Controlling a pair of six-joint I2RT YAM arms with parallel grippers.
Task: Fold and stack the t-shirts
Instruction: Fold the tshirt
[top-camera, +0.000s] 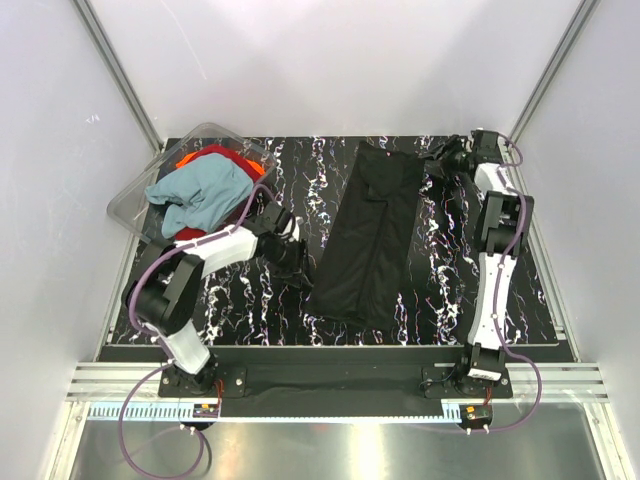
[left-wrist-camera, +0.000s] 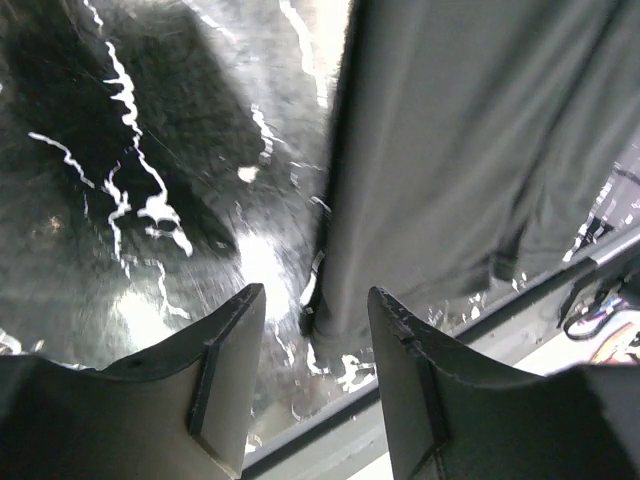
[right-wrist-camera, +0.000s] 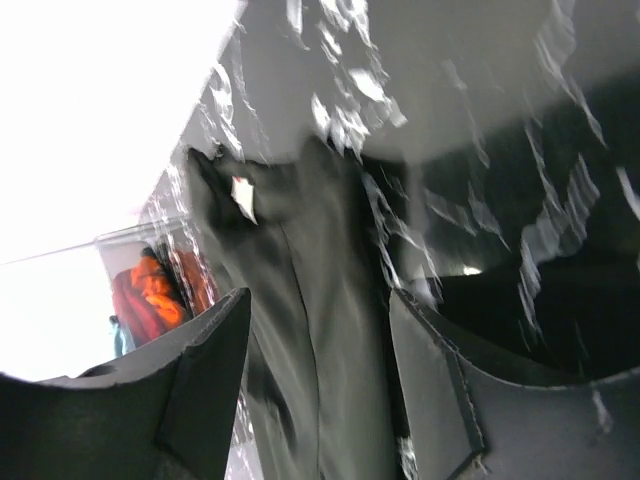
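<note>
The table (top-camera: 250, 310), a black slab veined with white, is taken up at its centre by the black shirt (top-camera: 370, 240). The shirt is folded lengthwise into one long band and laid flat from about 12 o'clock down to 6 o'clock, its near end leaning slightly toward 7.

At 10 o'clock a clear tub (top-camera: 135, 200) is set askew over the table's far-left corner. The teal shirt (top-camera: 200, 190) is heaped in it, crumpled and spilling toward the tub's near rim. The red shirt (top-camera: 215, 155) is bunched under and behind the teal one.

The left arm (top-camera: 190, 270) is raised from its base at 7 o'clock, bent at a high elbow and reached across toward the centre. It crosses in front of the tub's near-right corner. The right arm (top-camera: 495, 250) is stretched from 5 o'clock along the right edge to 1 o'clock, with its wrist turned left toward the band's far end.

The left gripper (left-wrist-camera: 315, 300) is held low over the table, just beside the band's left edge near its near end. Its fingers are spread and released, and the cloth's edge is seen beyond the tips. The right gripper (right-wrist-camera: 320, 300) is likewise spread and released, near the band's far right corner, with the tub seen past it.
</note>
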